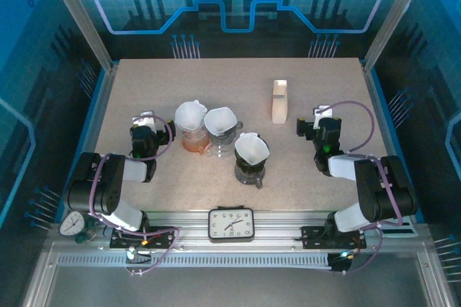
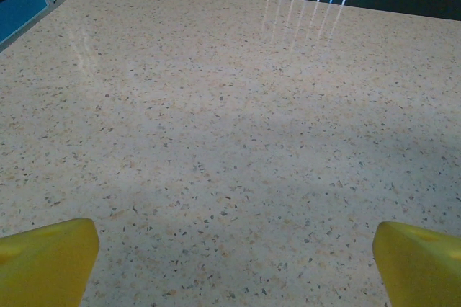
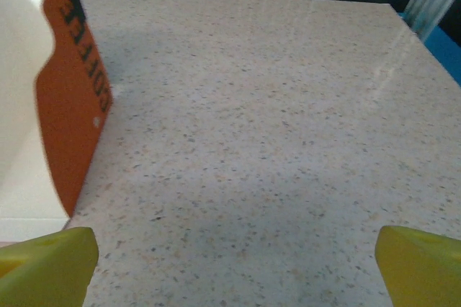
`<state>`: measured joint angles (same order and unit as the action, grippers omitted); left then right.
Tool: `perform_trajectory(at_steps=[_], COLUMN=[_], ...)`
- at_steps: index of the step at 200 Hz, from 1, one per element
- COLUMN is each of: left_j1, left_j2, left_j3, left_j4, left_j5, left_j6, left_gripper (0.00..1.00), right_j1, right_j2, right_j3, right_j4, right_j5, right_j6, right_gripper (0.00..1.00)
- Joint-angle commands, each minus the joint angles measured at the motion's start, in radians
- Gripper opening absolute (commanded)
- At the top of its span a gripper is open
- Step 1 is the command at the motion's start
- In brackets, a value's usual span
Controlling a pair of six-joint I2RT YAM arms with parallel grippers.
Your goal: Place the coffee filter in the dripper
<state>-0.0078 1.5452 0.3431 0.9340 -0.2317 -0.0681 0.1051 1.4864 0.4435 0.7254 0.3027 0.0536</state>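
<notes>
Three drippers stand mid-table: a clear one with an orange tint, a clear grey one and a dark one. Each has something white like a coffee filter in its cone. A white and orange filter box stands upright behind them, and its orange side rises at the left of the right wrist view. My left gripper rests left of the drippers, open and empty, its yellow fingertips wide apart over bare table. My right gripper sits right of the box, open and empty.
A black clock lies on the rail at the near edge, and a round gauge sits by the left arm's base. The speckled tabletop is fenced by blue walls and metal posts. Bare table lies ahead of both grippers.
</notes>
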Motion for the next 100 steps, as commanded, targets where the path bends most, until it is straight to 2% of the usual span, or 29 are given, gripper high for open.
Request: perform_trajectory(at_steps=[1, 7, 16, 68, 91, 100], left_j1=[-0.006, -0.004, -0.005, -0.006, -0.006, -0.005], left_j2=[0.003, 0.003, 0.003, 0.003, 0.003, 0.003], left_j3=[0.005, 0.006, 0.005, 0.005, 0.005, 0.005], left_j4=[0.047, 0.048, 0.046, 0.045, 0.047, 0.046], left_j5=[-0.011, -0.013, -0.013, -0.013, -0.013, -0.013], left_j6=[0.019, 0.018, 0.019, 0.018, 0.019, 0.019], left_gripper=[0.99, 0.99, 0.99, 0.99, 0.99, 0.99], right_j1=[-0.033, -0.028, -0.035, -0.016, 0.053, 0.046], right_j2=[0.066, 0.055, 0.032, 0.049, 0.064, 0.063], right_j3=[-0.073, -0.089, -0.077, -0.068, -0.107, -0.094], right_j4=[0.24, 0.257, 0.179, 0.197, 0.305, 0.273], right_j5=[-0.109, -0.049, -0.06, -0.031, 0.05, 0.045], right_j6=[-0.033, -0.014, 0.003, -0.021, -0.083, -0.075], right_gripper=[1.0, 1.0, 1.0, 1.0, 1.0, 1.0])
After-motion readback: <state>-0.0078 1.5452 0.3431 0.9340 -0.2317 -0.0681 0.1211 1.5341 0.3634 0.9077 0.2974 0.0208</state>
